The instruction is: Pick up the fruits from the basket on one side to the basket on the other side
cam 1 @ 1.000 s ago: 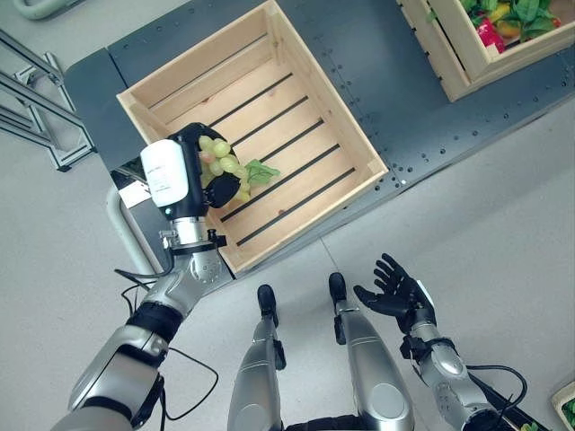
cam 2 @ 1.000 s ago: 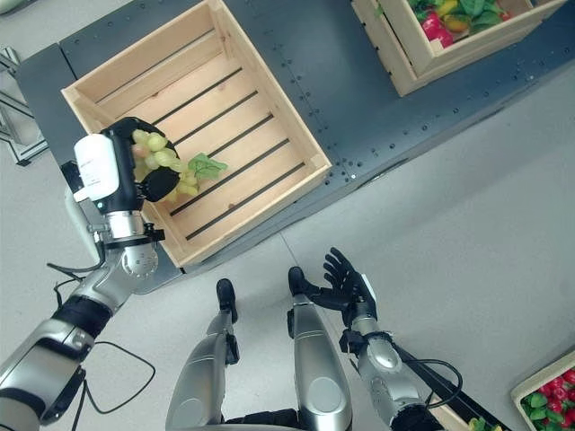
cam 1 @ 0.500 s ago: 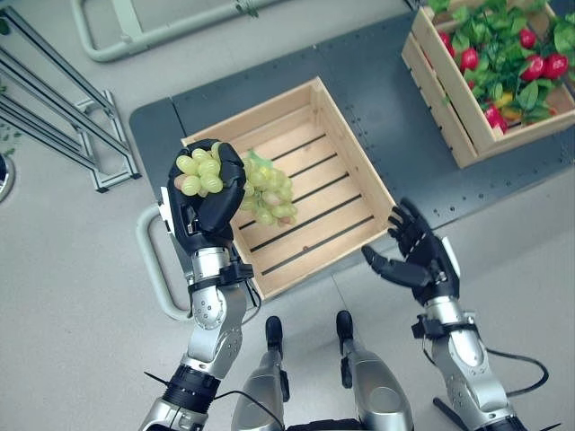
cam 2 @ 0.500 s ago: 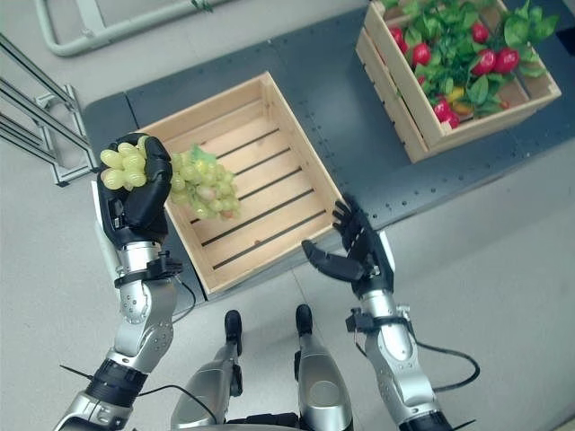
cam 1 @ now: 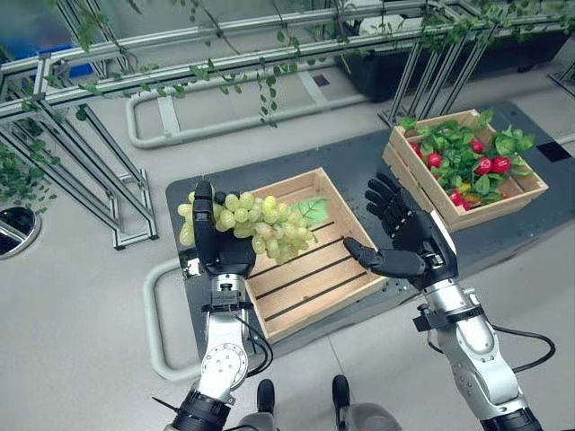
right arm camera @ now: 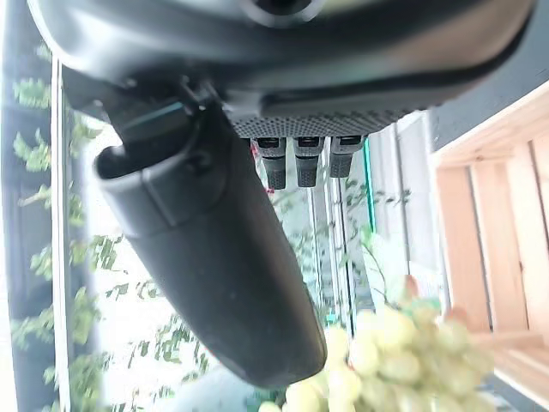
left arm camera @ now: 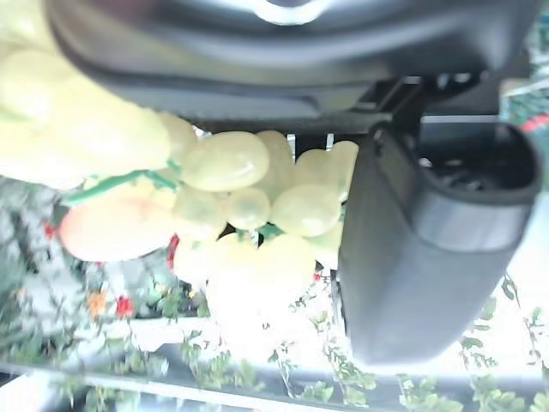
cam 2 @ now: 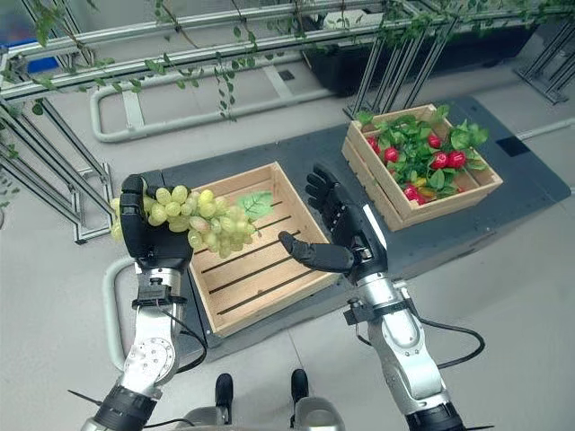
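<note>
1. Where the dark platform (cam 1: 377, 166) spreads across the grey floor, two wooden crates sit on it well apart: a slatted crate (cam 1: 314, 269) near the robot with bare boards, and a farther crate (cam 1: 467, 175) on the robot's right, filled with red fruit and green leaves.
2. A metal rack (cam 1: 81, 162) hung with leafy vines runs behind the platform and down the robot's left side, and a pale tube railing (cam 1: 157, 314) curves round the platform's near left corner.
3. The left hand (cam 1: 216, 251) is raised above the near crate's left rim, its fingers curled round a bunch of green grapes (cam 1: 256, 224); the bunch, with one green leaf, hangs over the crate's left back corner, clear of the boards.
4. The right hand (cam 1: 409, 242) hovers over the near crate's right rim, palm turned toward the grapes, fingers spread wide and holding nothing.
5. This looks like the carrying step, with the fruit lifted and in transit; which crate it is bound for I cannot tell.
6. Next would be a pass to the waiting right hand, or a lowering into a crate, keeping the dangling grapes off the rims.
7. Open air lies between the two hands; the rack crowds the left side.
</note>
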`<state>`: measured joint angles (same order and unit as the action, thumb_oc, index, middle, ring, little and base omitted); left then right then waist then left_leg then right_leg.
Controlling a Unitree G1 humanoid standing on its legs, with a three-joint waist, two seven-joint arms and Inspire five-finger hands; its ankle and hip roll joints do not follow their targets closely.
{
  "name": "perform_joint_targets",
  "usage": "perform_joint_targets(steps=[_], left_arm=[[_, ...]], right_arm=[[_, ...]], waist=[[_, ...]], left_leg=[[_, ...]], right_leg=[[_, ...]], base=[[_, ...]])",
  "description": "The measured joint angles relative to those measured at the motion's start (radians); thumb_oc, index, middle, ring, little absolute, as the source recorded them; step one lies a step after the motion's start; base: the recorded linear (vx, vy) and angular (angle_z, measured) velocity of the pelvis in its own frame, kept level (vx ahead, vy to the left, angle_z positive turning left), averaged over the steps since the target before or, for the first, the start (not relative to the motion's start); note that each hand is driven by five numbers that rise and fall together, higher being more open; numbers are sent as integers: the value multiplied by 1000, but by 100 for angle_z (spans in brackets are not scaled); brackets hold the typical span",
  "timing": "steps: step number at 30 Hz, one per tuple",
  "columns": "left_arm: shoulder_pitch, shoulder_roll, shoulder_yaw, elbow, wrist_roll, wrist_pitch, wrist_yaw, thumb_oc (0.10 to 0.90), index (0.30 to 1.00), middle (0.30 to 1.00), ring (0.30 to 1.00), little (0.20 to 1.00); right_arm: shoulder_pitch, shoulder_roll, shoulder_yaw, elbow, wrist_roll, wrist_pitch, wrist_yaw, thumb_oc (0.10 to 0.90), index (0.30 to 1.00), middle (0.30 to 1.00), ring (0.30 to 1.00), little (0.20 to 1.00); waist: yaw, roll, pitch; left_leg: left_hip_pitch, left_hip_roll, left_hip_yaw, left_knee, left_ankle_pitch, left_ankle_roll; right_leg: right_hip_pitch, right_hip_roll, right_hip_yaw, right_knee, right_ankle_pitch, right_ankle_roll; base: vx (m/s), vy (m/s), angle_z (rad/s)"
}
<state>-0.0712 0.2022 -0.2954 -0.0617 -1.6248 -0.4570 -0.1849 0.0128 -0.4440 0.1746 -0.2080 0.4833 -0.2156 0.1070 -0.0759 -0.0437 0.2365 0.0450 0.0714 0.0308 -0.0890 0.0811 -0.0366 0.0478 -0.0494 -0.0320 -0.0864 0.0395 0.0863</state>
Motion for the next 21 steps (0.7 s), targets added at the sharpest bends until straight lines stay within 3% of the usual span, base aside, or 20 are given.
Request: perform_joint_targets(steps=[5,13,21], left_arm=[[0,-13,-13,0,-128,23,-29,400,300,300,300,300],[0,-8,-11,0,-147,25,-33,400,300,300,300,300],[0,-4,-16,1,-144,25,-29,400,300,300,300,300]], right_arm=[[-52,-62,33,-26,43,81,45,800,900,900,900,900],[-92,-97,76,-42,76,205,93,800,900,900,900,900],[-165,-113,88,-52,75,233,112,800,900,900,900,900]], waist=[[6,-3,-28],[12,-11,-57],[11,-20,-64]], left_leg=[[2,-1,0,0,0,1],[8,-2,0,0,0,1],[13,-2,0,0,0,1]], right_leg=[[1,-3,1,0,3,2],[8,-5,-1,-1,3,2],[12,-5,0,-1,4,3]], base=[[29,-10,-1],[12,4,1],[0,0,0]])
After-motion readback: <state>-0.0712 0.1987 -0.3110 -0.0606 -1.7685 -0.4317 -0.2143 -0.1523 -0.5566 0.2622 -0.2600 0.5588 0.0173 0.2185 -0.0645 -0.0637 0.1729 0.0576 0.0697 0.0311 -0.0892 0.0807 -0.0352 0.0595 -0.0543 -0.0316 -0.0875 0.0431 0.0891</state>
